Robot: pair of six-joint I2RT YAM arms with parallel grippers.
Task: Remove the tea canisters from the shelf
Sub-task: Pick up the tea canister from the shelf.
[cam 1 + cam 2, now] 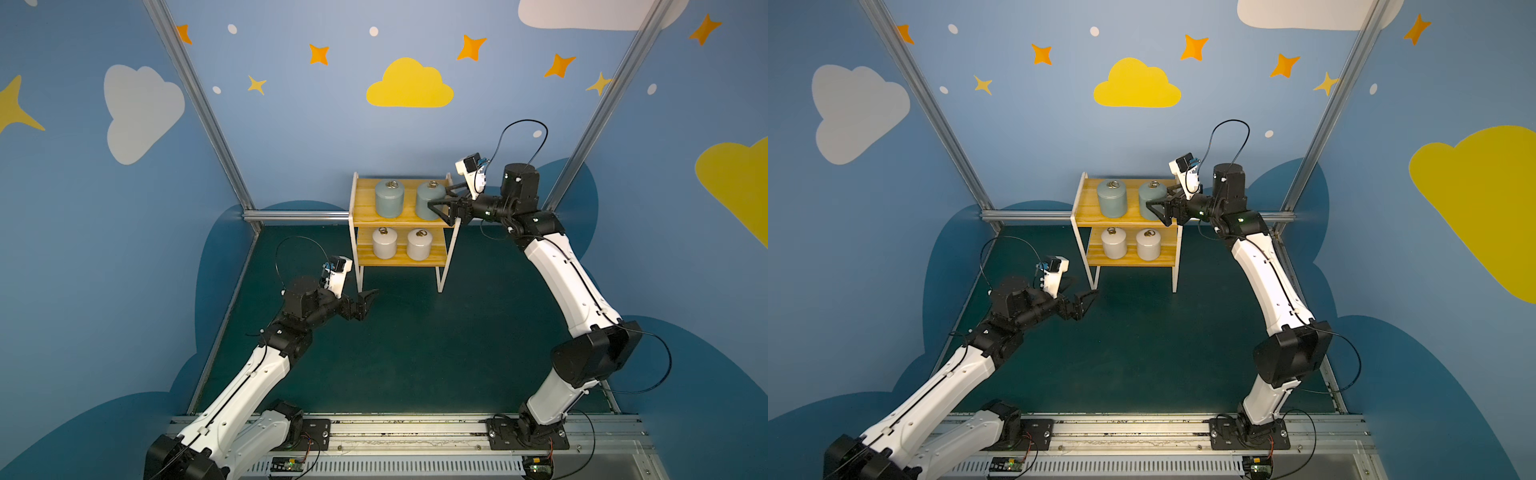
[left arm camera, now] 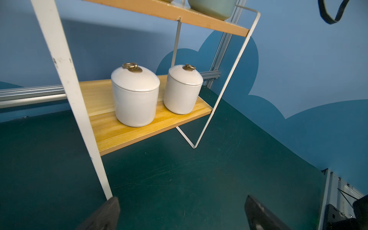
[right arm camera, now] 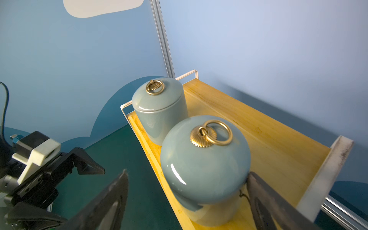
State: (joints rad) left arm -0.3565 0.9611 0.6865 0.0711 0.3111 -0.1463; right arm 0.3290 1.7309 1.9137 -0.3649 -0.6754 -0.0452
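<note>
The shelf (image 1: 409, 198) stands at the back of the green table. Two pale blue-grey tea canisters (image 1: 389, 199) (image 1: 428, 203) sit on its upper board, and two white ones (image 1: 384, 244) (image 1: 419, 245) on the lower board. My right gripper (image 3: 187, 175) is open and straddles the right blue-grey canister (image 3: 205, 165). One finger lies close against its side, the other hangs off the shelf's front edge. My left gripper (image 2: 181, 199) is open and empty, low over the table by the shelf's front left leg (image 2: 79, 111), facing the white canisters (image 2: 135, 99) (image 2: 182, 91).
Blue painted walls close in the table on three sides, with aluminium posts (image 1: 195, 99) (image 1: 602, 104) in the back corners and a rail (image 1: 297, 215) behind the shelf. The arm bases sit on a metal rail (image 1: 407, 432) at the front edge. Green table surface (image 1: 415, 353) lies between.
</note>
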